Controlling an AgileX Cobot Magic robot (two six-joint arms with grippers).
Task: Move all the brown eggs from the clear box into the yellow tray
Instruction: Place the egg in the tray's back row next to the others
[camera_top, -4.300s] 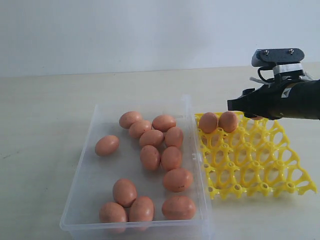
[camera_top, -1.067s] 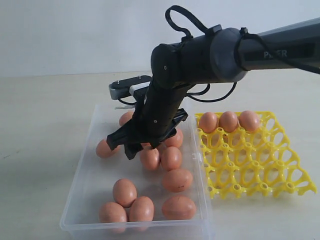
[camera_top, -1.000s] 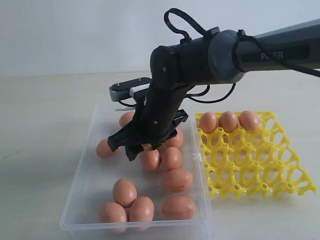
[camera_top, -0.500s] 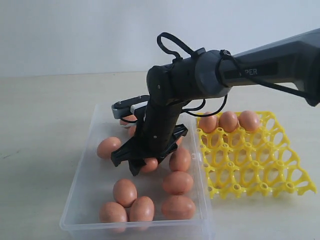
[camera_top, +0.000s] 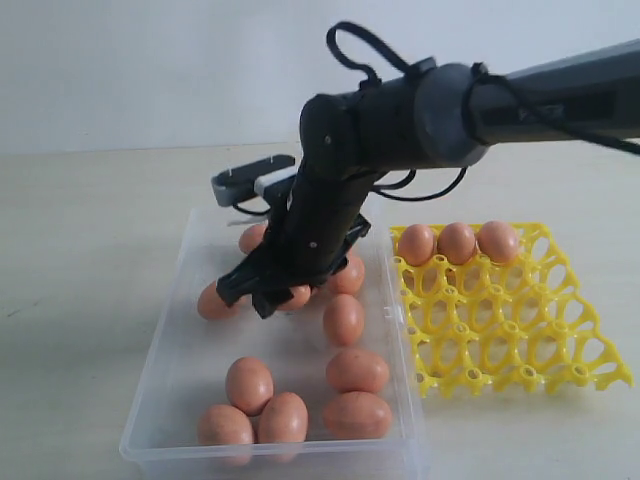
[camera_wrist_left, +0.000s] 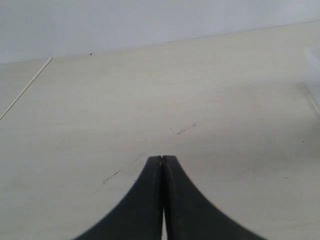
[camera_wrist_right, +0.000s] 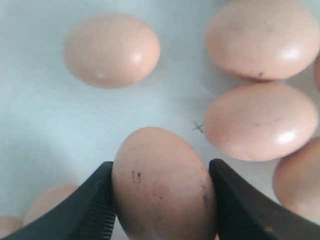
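My right gripper hangs a little above the floor of the clear box, shut on one brown egg. The speckled shell fills the gap between both black fingers. That egg shows just behind the fingers in the exterior view. Several more brown eggs lie loose in the box, such as one right of the gripper and one nearer the front. The yellow tray sits right of the box with three eggs in its far row. My left gripper is shut and empty over bare table.
The right arm's thick dark body reaches in from the upper right, over the back of the box and the gap before the tray. Loose eggs lie close beside the held one. The pale tabletop surrounds both containers.
The right gripper dropped into the egg cluster, closed on one egg and rose slightly with it. A nearby egg shifted. The left gripper's earlier state is not shown.
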